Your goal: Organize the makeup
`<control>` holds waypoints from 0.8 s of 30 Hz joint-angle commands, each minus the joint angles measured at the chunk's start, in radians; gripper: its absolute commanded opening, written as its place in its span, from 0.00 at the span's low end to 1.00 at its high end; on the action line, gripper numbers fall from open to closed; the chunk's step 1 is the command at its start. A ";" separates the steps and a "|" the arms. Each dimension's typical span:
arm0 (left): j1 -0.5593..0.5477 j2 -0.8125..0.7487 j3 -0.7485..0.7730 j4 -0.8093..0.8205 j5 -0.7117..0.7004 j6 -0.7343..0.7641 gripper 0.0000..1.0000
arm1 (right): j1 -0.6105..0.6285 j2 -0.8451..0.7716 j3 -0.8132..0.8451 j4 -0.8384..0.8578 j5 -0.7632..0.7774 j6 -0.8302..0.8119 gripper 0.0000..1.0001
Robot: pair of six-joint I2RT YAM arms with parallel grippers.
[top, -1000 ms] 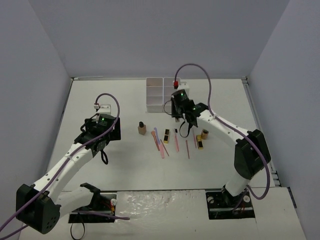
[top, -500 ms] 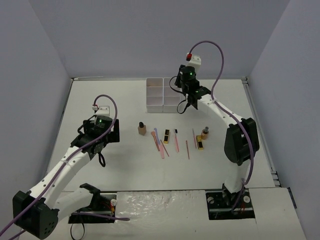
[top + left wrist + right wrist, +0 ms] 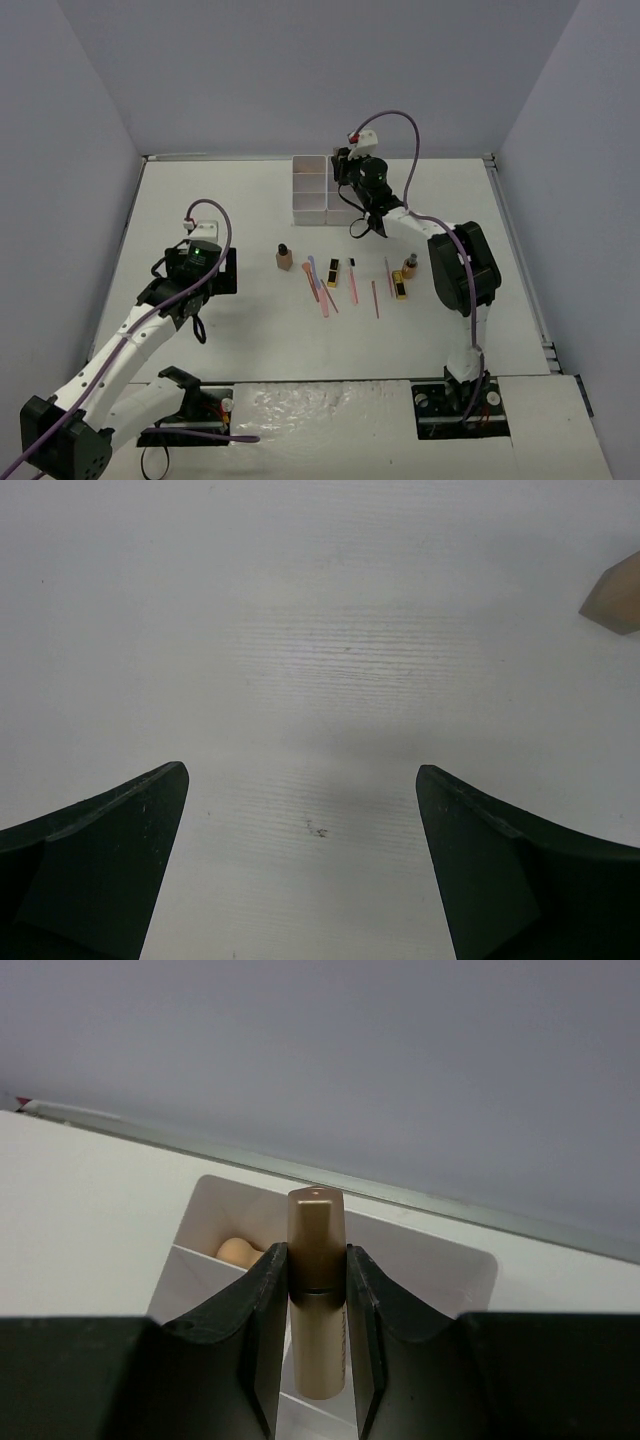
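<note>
Tan tube sits clamped in the right gripper above the white box. Lower it into a free compartment, clear of the sponge. Left gripper hangs wide open.

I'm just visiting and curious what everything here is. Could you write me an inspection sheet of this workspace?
Surface: white table, faintly scuffed.
Job's things: tan bottles with black caps, thin pink, blue and brown sticks, small black-and-gold tubes loose mid-table; peach egg-shaped sponge inside white plastic compartment box.
Clutter: nothing seen.
End effectors: left end effector open, empty; right end effector shut on tan cylindrical tube over the box.
Cables: purple cables loop from both arms.
Surroundings: plain grey walls on three sides.
</note>
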 commanded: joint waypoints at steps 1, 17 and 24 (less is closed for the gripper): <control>0.004 -0.009 0.022 0.058 -0.014 0.017 0.97 | -0.055 0.007 0.009 0.301 -0.326 -0.115 0.00; 0.002 -0.016 0.010 0.067 -0.035 0.041 0.97 | -0.177 0.113 0.134 0.298 -0.734 -0.230 0.00; 0.002 -0.004 0.010 0.072 -0.030 0.043 0.97 | -0.201 0.155 0.154 0.297 -0.775 -0.263 0.00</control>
